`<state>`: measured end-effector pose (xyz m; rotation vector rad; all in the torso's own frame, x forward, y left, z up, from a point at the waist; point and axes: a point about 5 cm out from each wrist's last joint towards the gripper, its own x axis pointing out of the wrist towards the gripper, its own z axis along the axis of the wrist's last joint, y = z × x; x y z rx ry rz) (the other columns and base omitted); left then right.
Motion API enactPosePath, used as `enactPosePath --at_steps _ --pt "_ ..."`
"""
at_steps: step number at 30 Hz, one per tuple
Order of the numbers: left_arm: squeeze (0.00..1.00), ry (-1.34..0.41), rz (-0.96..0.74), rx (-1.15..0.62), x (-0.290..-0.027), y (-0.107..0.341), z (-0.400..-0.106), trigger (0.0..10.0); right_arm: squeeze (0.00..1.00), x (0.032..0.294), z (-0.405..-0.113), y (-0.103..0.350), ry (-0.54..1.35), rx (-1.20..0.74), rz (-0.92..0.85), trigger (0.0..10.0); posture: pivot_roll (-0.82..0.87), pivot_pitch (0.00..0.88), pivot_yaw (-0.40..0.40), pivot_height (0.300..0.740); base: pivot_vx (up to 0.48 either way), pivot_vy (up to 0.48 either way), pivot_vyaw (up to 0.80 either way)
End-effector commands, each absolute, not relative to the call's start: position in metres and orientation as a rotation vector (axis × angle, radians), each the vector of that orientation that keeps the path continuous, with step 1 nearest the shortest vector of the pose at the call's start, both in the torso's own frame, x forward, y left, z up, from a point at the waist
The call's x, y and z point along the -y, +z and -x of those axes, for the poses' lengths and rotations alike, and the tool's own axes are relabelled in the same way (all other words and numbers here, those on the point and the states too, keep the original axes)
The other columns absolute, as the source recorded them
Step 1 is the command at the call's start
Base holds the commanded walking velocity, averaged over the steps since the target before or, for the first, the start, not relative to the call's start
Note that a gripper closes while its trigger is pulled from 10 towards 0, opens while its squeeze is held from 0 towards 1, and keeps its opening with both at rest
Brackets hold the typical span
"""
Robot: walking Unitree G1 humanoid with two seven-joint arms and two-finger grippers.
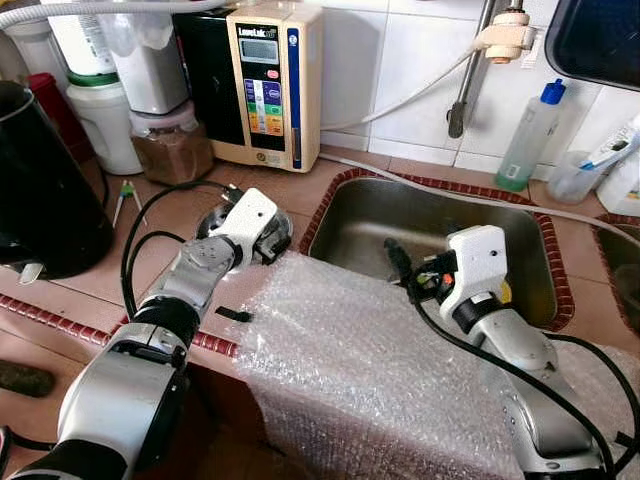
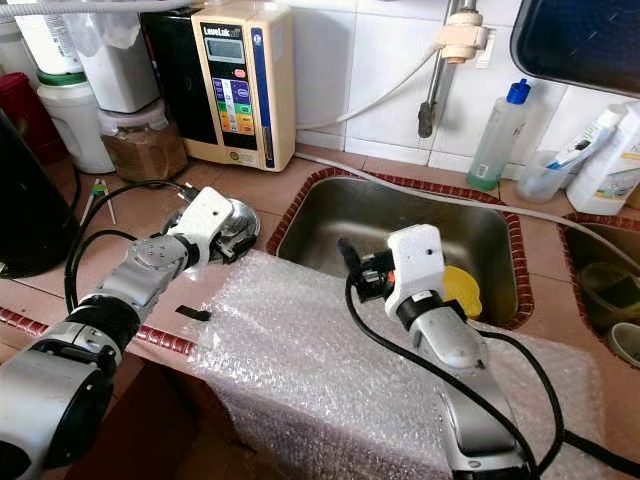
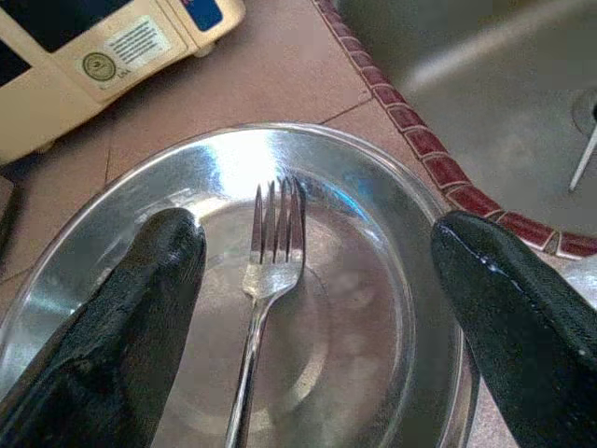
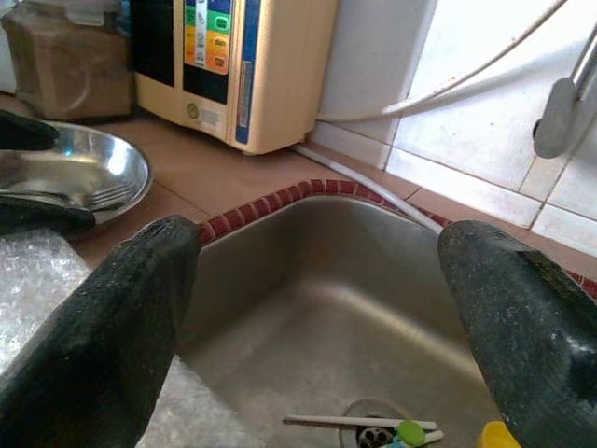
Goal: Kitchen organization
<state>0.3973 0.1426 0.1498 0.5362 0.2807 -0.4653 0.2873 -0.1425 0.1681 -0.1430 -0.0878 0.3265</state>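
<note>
A round steel plate (image 3: 373, 233) lies on the tiled counter just left of the sink (image 1: 380, 215), and a steel fork (image 3: 270, 261) rests in it. My left gripper (image 1: 262, 235) hovers right over the plate, open, one finger on each side of the fork and not touching it. My right gripper (image 1: 400, 265) hangs open above the sink's front edge, holding nothing. In the right wrist view the plate (image 4: 103, 173) shows off to one side. A sheet of bubble wrap (image 1: 350, 360) drapes over the counter's front edge under my right arm.
A cream water ionizer (image 1: 265, 80) stands against the wall, jars (image 1: 170, 140) beside it and a black kettle (image 1: 40, 190) at far left. A yellow item (image 2: 462, 290) and a small utensil (image 4: 359, 423) lie in the sink. A bottle (image 1: 530, 135) and second basin (image 2: 600, 270) are on the right.
</note>
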Motion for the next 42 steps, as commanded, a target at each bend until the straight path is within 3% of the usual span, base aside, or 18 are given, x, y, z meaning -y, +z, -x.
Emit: enactPosePath --at_steps 1,4,5,6,7,8,9,15,16,18,19,20,21,22,38,42 --pt "0.0 -0.47 -0.569 -0.334 -0.148 0.149 -0.398 10.0 0.0 0.141 -0.285 0.172 0.334 0.093 0.154 10.0 0.01 0.0 0.034 0.74 0.0 0.0 0.0" --pt "0.0 -0.471 -0.574 -0.358 -0.15 0.149 -0.398 10.0 0.0 0.141 -0.285 0.171 0.333 0.09 0.155 10.0 0.01 0.0 0.037 0.74 0.0 0.0 0.0" --pt "0.0 -0.475 -0.572 -0.368 -0.151 0.149 -0.398 8.9 0.0 0.14 -0.284 0.171 0.333 0.09 0.155 10.0 0.01 0.0 0.037 0.74 0.0 0.0 0.0" --pt "0.0 -0.474 -0.57 -0.376 -0.151 0.149 -0.398 4.9 0.0 0.14 -0.284 0.171 0.334 0.089 0.155 10.0 0.01 0.0 0.037 0.74 0.0 0.0 0.0" --pt "0.0 -0.472 -0.563 -0.391 -0.151 0.148 -0.397 3.3 0.0 0.14 -0.284 0.171 0.336 0.088 0.156 10.0 0.01 0.0 0.037 0.74 0.0 0.0 0.0" --pt "0.0 -0.475 -0.563 -0.399 -0.152 0.147 -0.397 0.8 0.0 0.139 -0.284 0.17 0.336 0.087 0.156 10.0 0.01 0.0 0.037 0.74 0.0 0.0 0.0" --pt "0.0 -0.479 -0.566 -0.406 -0.152 0.146 -0.397 0.0 0.0 0.139 -0.284 0.17 0.337 0.087 0.157 10.0 0.01 0.0 0.038 0.74 0.0 0.0 0.0" --pt "0.0 -0.466 -0.578 -0.422 -0.157 0.146 -0.397 0.0 0.0 0.141 -0.285 0.171 0.335 0.083 0.161 10.0 0.01 0.0 0.039 0.74 0.0 0.0 0.0" --pt "0.0 -0.458 -0.572 -0.424 -0.158 0.147 -0.397 1.2 0.0 0.142 -0.286 0.171 0.335 0.082 0.163 10.0 0.01 0.0 0.038 0.74 0.0 0.0 0.0" --pt "0.0 -0.451 -0.554 -0.427 -0.16 0.148 -0.398 0.4 0.0 0.143 -0.286 0.172 0.335 0.082 0.166 10.0 0.01 0.0 0.038 0.74 0.0 0.0 0.0" --pt "0.0 -0.447 -0.537 -0.43 -0.161 0.149 -0.398 1.2 0.0 0.143 -0.287 0.172 0.335 0.082 0.167 10.0 0.01 0.0 0.038 0.74 0.0 0.0 0.0" --pt "0.0 -0.432 -0.492 -0.431 -0.162 0.15 -0.398 4.0 0.0 0.144 -0.287 0.173 0.335 0.084 0.17 10.0 0.01 0.0 0.038 0.74 0.0 0.0 0.0" --pt "0.0 -0.432 -0.492 -0.431 -0.162 0.15 -0.398 4.0 0.0 0.144 -0.287 0.173 0.335 0.084 0.17 10.0 0.01 0.0 0.038 0.74 0.0 0.0 0.0" --pt "0.0 -0.422 -0.459 -0.428 -0.162 0.152 -0.399 10.0 0.0 0.145 -0.288 0.174 0.335 0.084 0.172 10.0 0.01 0.0 0.037 0.74 0.0 0.0 0.0" --pt "0.0 -0.345 -0.351 -0.401 -0.172 0.164 -0.403 10.0 0.0 0.151 -0.291 0.178 0.321 0.088 0.192 10.0 0.02 0.0 0.034 0.74 0.0 0.0 0.0" --pt "0.0 -0.29 -0.257 -0.374 -0.176 0.172 -0.406 10.0 0.0 0.151 -0.291 0.179 0.321 0.091 0.193 10.0 0.02 0.0 0.033 0.74 0.0 0.0 0.0"
